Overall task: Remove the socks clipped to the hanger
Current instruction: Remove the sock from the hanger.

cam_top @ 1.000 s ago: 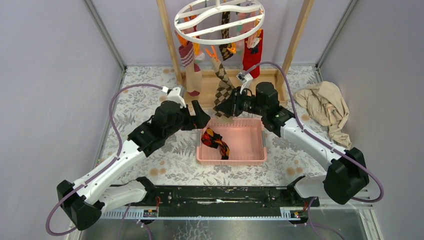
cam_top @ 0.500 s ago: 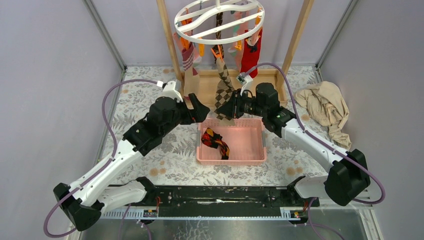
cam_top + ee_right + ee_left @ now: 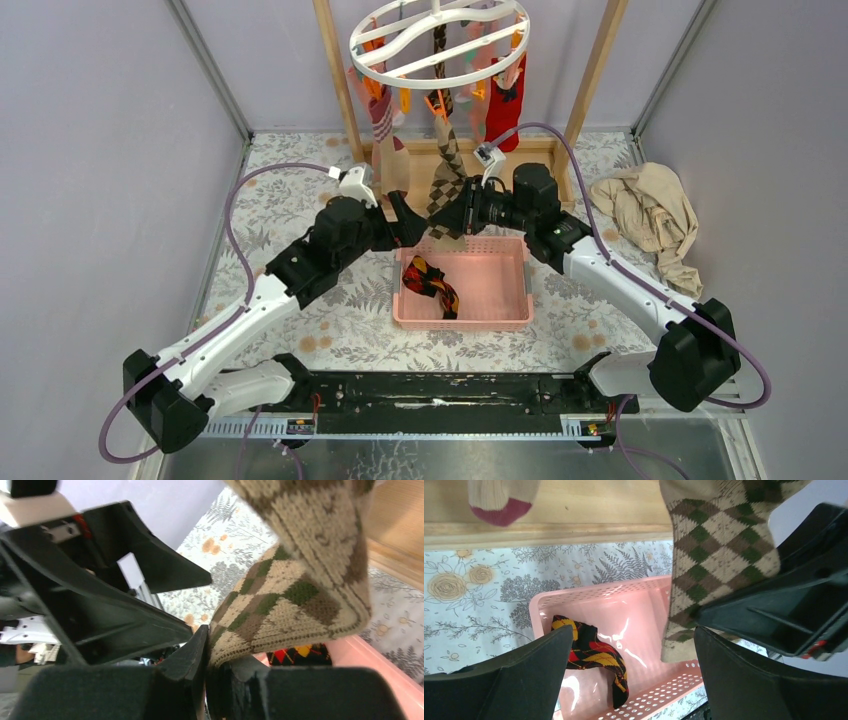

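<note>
Argyle sock [image 3: 446,185] in right end effector [image 3: 448,226], seemingly clipped

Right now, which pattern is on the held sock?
The sock has tan, brown, green diamonds; left wrist view.

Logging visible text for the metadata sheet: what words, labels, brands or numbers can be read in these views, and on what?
No text can be read in any view.
The small tags on the black base rail: too small to read.
The argyle sock, pink basket and hanger: no lettering shows.
</note>
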{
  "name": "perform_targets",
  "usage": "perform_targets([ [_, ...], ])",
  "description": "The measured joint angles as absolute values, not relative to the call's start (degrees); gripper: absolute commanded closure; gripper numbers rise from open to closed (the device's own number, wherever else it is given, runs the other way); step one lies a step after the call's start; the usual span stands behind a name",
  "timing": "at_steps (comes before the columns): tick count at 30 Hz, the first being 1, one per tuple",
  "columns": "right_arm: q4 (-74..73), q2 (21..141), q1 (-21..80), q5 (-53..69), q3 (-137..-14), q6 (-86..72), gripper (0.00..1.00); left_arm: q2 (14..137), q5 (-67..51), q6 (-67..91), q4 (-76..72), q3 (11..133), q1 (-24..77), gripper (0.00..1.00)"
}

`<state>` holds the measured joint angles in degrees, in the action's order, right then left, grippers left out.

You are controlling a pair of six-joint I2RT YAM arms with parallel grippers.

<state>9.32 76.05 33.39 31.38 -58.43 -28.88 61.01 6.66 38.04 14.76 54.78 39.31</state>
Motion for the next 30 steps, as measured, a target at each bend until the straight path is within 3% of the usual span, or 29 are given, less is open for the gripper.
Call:
perform_targets([
  [17,18.83,76.03,33.39,38.41,-58.00,-39.29,0.80,56.60,-4.12,40.18,-2.22,43.05,39.33,0.02],
  [21,20.84,76.27,33.39,38.74,-56.66,-40.66,0.80,56.84,-6.59,41.34,-5.93,41.54,39.31,0.19],
  [30,21.80,78.02,33.39,38.74,-56.16,-41.78,0.80,58.59,-10.61,42.04,-10.63,41.47,39.31,0.81],
])
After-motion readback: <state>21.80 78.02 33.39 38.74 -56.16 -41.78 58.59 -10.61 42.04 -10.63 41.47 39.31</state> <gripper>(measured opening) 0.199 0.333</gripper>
